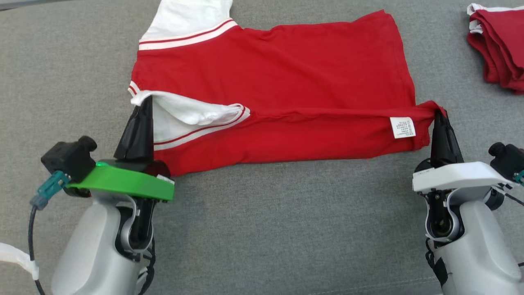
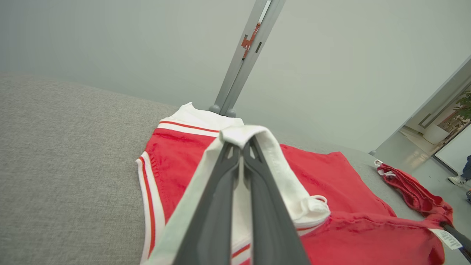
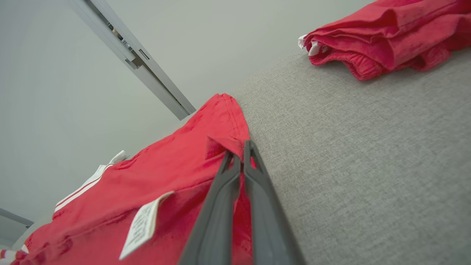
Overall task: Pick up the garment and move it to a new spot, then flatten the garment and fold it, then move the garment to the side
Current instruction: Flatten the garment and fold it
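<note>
Entry: your garment (image 1: 278,78), a red shirt with white sleeves and red-and-white striped trim, lies spread on the grey fabric surface (image 1: 262,213). The neck end is toward your left and the hem end toward your right. A lengthwise fold line runs across it from the near sleeve to the near hem corner. Just inside that corner a white care label (image 1: 402,127) faces up. Your left gripper (image 1: 147,100) sits at the near left of the garment with its fingers pressed together on the white sleeve edge. In the left wrist view that white cloth drapes over both fingertips (image 2: 235,151). Your right gripper (image 1: 439,114) sits at the near right, closed on the red hem corner, which is drawn out into a small point beside the label. Both grippers hold the same near edge, one at each end, with the body of the shirt lying flat beyond them and between them. Also on the surface is a second red garment (image 1: 499,45), folded in a stack with white trim showing. It is at the far right, well apart from the shirt and from your right gripper.
</note>
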### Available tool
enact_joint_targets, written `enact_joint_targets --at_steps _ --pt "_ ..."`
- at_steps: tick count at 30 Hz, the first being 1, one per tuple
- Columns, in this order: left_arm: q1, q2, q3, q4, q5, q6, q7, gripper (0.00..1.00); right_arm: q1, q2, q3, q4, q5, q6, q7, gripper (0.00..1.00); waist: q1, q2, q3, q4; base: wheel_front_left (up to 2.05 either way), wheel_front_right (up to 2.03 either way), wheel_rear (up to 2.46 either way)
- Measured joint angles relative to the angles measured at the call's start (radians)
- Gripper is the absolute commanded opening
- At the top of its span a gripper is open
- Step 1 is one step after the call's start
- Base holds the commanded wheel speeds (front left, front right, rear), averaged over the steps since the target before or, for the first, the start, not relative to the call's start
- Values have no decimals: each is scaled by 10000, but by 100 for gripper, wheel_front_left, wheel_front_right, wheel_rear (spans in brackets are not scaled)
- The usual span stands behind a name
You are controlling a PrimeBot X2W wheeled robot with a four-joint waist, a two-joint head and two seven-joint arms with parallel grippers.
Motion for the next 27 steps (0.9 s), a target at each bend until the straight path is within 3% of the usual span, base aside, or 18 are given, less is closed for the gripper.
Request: enact_joint_targets --at_steps 5,6,7,8,9,19,27 --pt "-663 -222 288 1122 29 -38 -228 0 -451 0 174 543 -132 0 0 0 0 0 331 -131 0 0 0" --pt "-745 -272 359 1312 79 -38 -244 0 -513 6 224 579 -138 0 0 10 0 0 374 -154 0 0 0" --pt "-798 -318 430 1425 132 -40 -288 44 -567 4 272 583 -161 0 -2 86 0 0 400 -171 0 0 0" --pt "-848 -380 533 1519 146 -56 -316 95 -626 6 301 545 -199 0 0 100 0 0 422 -189 0 0 0" --pt "-876 -435 606 1578 203 -90 -328 100 -655 6 295 454 -203 0 0 100 0 0 426 -197 0 0 0" --pt "-12 -949 1509 481 610 -435 -374 100 45 -8 -359 -1091 -974 0 -2 100 0 1 -41 -90 0 0 0" --pt "1703 -587 1613 416 353 -301 224 100 1220 2 142 -1283 -2209 0 -2 100 0 0 -822 -11 0 0 0"
